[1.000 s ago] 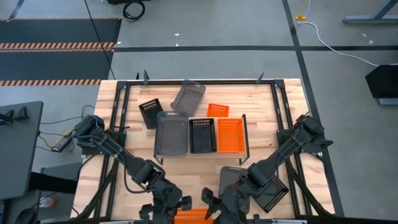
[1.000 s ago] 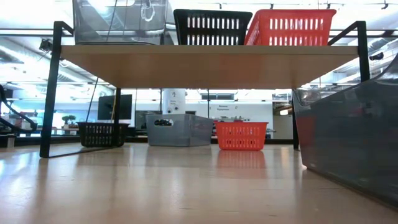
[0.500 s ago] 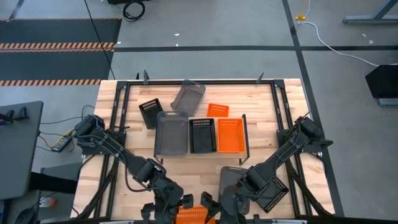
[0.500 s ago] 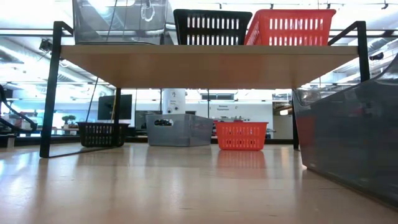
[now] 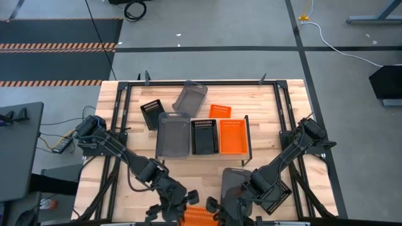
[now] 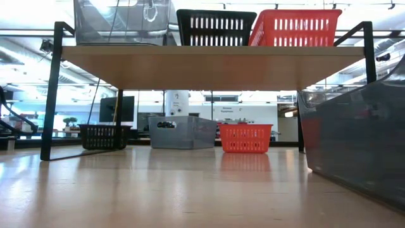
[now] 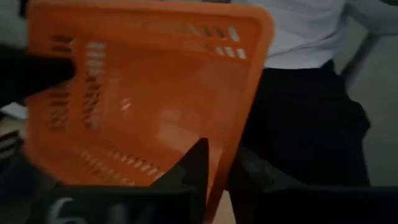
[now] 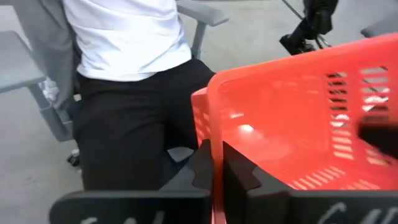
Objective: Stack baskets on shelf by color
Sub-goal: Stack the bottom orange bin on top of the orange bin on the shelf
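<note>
Down at six o'clock on the table edge, I've got an orange basket (image 5: 196, 216) pinched in my right gripper: the left gripper (image 5: 179, 204) is opening around one short wall, the right gripper (image 5: 220, 210) clamps the opposite wall. On the left wrist camera the rim (image 7: 233, 93) sits between my parted dark fingers (image 7: 194, 168); the right wrist camera shows the other side, fingers (image 8: 205, 168) nipped onto the wall. A seated person (image 8: 130, 68) is just beyond the table edge.

The risk as I judge it: one arm holding one light tray. If the opening fingers drag on it, the thin wall flexes and pops out of the pinch, or the basket twists and drops off the near edge toward that person. It also looks tilted on the wrist cameras, so it could catch on arrival.

Target is the shelf (image 5: 247, 135) at twelve o'clock from the grippers, carrying a grey basket (image 5: 173, 135), a black one (image 5: 204, 136) and an orange stack (image 5: 232, 136) at its three o'clock end. Both arms are folded low, elbows out, wrists converging inward
</note>
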Robot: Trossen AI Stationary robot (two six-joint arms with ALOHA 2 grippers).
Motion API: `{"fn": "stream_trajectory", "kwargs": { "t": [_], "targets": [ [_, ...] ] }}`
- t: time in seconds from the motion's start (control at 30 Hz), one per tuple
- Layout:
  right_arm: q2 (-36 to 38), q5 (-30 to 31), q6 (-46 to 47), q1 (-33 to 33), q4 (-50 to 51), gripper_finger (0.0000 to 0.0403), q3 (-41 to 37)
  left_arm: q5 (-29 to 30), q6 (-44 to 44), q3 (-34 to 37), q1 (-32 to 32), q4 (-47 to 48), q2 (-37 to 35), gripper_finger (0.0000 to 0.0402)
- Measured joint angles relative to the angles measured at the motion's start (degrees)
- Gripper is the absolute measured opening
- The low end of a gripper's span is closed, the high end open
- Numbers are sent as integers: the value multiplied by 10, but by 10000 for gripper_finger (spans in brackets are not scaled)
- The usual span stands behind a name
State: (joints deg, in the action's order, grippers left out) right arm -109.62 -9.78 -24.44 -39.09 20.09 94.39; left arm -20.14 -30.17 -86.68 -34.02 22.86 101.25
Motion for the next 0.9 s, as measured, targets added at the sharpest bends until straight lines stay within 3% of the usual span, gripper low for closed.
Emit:
{"fn": "stream_trajectory", "kwargs": {
  "t": [0.33,0.63,0.77,0.9],
  "targets": [
    [0,-4,5,0,10,13,0,100,17,1,6,14,-40,150],
    [0,61,5,12,23,13,0,173,80,0,7,85,-130,195],
    [2,135,9,19,39,13,0,181,104,-1,7,99,-163,195],
    [28,287,11,19,81,13,0,193,137,-1,6,113,-192,187]
  ]
}}
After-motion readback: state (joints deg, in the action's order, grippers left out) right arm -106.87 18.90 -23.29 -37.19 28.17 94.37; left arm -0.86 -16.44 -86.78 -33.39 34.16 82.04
